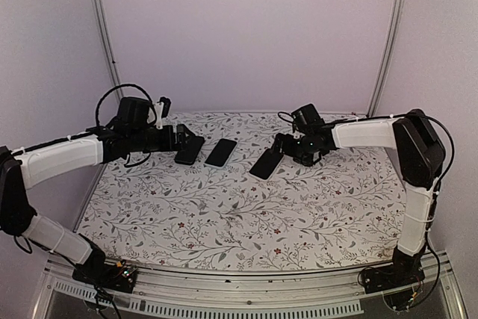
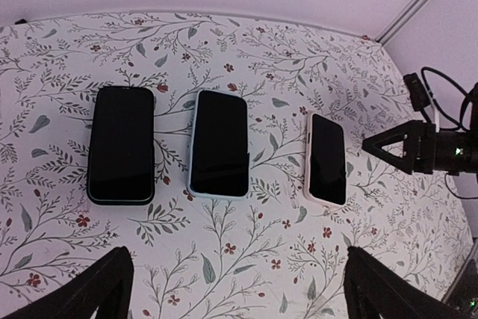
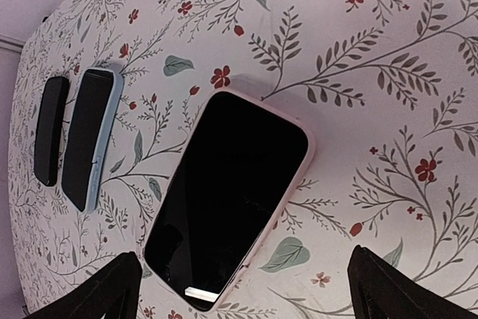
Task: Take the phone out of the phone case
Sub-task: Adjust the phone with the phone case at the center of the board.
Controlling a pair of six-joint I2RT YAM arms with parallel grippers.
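Pink phone (image 3: 231, 199), in its case, is lying screen-up on the tabletop (image 3: 388, 57), directly under your right fingers (image 3: 388, 289), which are hanging spread and gripping nothing. To its left a blue phone (image 2: 219, 143) and then a dark phone (image 2: 122, 145) are lying in the same row, none touching. Your left fingers (image 2: 97, 293) are hovering spread high beside the dark phone, empty too.

Left arm (image 1: 63, 158) and right arm (image 1: 366, 134): white sleeved links, black joints and wrist housings. Thin black cables (image 1: 110, 90) loop off both wrists. Fingertips (image 2: 104, 289) black, wedge-shaped. Black bases (image 1: 112, 274), near edge.
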